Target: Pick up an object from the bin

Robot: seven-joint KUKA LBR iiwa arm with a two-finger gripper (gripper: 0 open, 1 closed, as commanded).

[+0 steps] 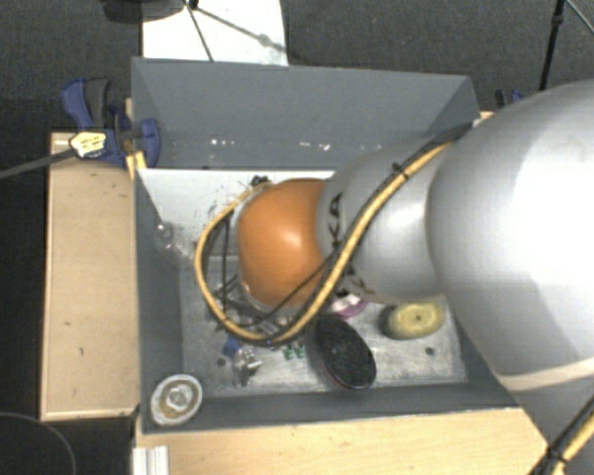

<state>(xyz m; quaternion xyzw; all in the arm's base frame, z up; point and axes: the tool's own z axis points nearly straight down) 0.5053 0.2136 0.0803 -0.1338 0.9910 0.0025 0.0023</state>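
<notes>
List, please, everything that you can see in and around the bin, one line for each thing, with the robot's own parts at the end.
bin: one, grey, middle of the view
disc: one, black, round, floor near the front wall
round thing: one, pale yellow, right part of the floor, beside the arm
lid-like ring: one, clear and silvery, front left corner
pink thing: one, pink-purple, partly hidden under the arm, just behind the disc
green bit: one, green, left of the disc
small bits: a few, blue and metallic, number unclear, front floor below the cover
orange cover: one, orange, on the wrist
cables: several, yellowish and black, looped round the cover
arm: one, silver-grey, from the right
</notes>
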